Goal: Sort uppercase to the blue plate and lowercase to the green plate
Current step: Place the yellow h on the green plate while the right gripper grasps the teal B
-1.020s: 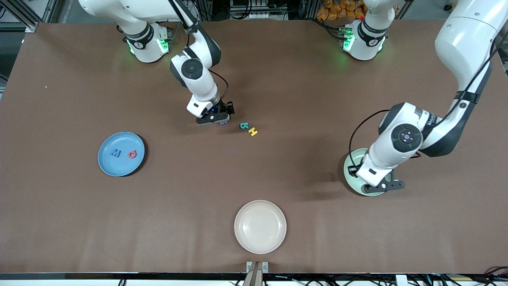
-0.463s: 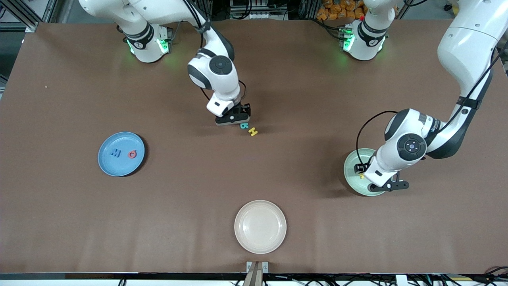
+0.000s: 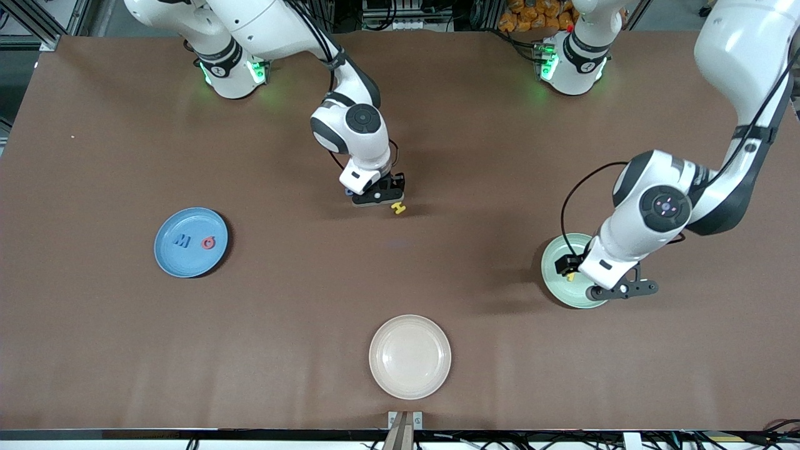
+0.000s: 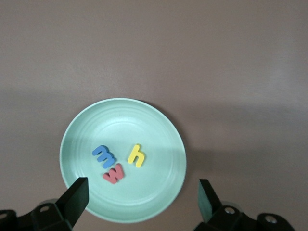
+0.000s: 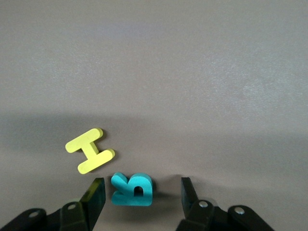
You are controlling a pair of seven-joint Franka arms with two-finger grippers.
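- Table [image 3: 437, 125]: brown, with three plates on it.
- Cream plate [image 3: 409, 356]: at 6 o'clock of the front view, nearest the camera.
- Blue plate [image 3: 190, 242]: at 9 o'clock, toward the right arm's end. It carries a blue M [image 3: 182, 240] and a red G [image 3: 209, 242] side by side.
- Green plate [image 3: 560, 275]: at 3 o'clock, toward the left arm's end. It holds a blue m [image 4: 103, 155], a red piece [image 4: 113, 173] and a yellow h [image 4: 136, 155], close together.
- Left gripper [image 4: 139, 197]: over the green plate, fingers spread wide, holding nothing.
- Right gripper [image 5: 143, 192]: low over mid-table, fingers apart on either side of the teal R [image 5: 133, 189], a gap showing at each side.
- Yellow H [image 5: 90, 150]: flat on the table just beside the R, outside the fingers.
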